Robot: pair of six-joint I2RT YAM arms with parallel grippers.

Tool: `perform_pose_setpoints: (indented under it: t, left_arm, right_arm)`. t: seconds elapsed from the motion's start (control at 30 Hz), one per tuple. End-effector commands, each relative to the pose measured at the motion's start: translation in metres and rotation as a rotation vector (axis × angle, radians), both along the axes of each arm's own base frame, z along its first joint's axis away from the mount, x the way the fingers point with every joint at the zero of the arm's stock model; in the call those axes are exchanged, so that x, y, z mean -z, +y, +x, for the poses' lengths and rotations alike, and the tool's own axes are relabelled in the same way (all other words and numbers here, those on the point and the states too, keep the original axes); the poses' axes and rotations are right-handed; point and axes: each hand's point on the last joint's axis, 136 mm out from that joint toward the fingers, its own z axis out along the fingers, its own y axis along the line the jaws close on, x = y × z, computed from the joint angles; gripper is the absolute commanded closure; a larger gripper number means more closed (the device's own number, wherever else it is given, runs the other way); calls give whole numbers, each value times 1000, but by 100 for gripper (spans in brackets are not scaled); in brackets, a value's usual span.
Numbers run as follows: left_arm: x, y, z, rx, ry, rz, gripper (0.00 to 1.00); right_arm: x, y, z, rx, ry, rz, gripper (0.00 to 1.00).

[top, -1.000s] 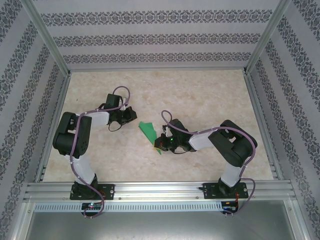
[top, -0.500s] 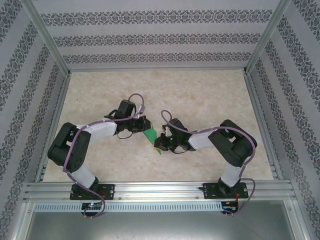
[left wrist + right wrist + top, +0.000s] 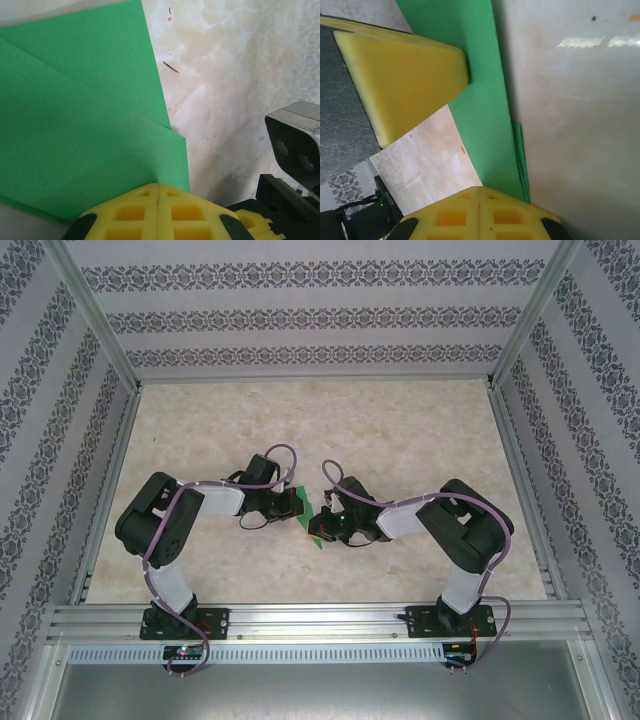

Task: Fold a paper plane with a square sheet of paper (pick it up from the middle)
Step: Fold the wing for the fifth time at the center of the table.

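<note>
top external: the left hand (image 3: 292, 504) has swung in from just left of the counter's middle within the last second. it now sits at the left edge of the partly folded green paper sheet (image 3: 304, 508), which lies flat near the middle of the counter, between the two arms. the right hand (image 3: 322, 527) has not moved, clenched and bearing on the sheet's right side. left wrist view: the left hand's yellow fingertips (image 3: 135, 212) are pressed together with no gap, over a corner of the sheet where one folded layer overlaps another along a diagonal crease. whether any paper is caught between them cannot be told. right wrist view: the right hand's fingertips (image 3: 455, 215) are likewise closed tight over a long folded strip of the sheet, with the left hand's yellow finger (image 3: 405, 70) on the same sheet opposite. judged from this, the sheet is only partway to a plane. with one hand anchoring, the arriving hand looks set to press the next crease, and a slip could skew the fold.
</note>
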Motion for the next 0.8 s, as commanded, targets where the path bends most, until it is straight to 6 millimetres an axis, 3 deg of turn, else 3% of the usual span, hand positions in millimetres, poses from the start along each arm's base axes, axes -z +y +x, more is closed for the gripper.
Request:
perform_pose_setpoints:
  t: [0.0,0.13,0.23,0.33,0.53,0.77]
  left_arm:
    - [21,5,3,-3,-3,62,95]
    - [30,8,-1,-8,15,78,95]
    - [31,9,0,-5,14,85,96]
    - [31,10,0,-2,12,96,96]
    - [45,23,-1,-25,53,199,98]
    - [52,28,-3,-48,74,221,100]
  right_arm:
    - [28,-22,-19,27,101,-110,100]
    - [1,-7,-8,1,50,-67,100]
    - [-3,-8,-5,-9,38,-87,100]
    - [5,-10,-8,-9,58,-95,100]
    - [36,-34,-34,10,140,-155,100]
    - [25,-35,-44,-17,131,-132,100]
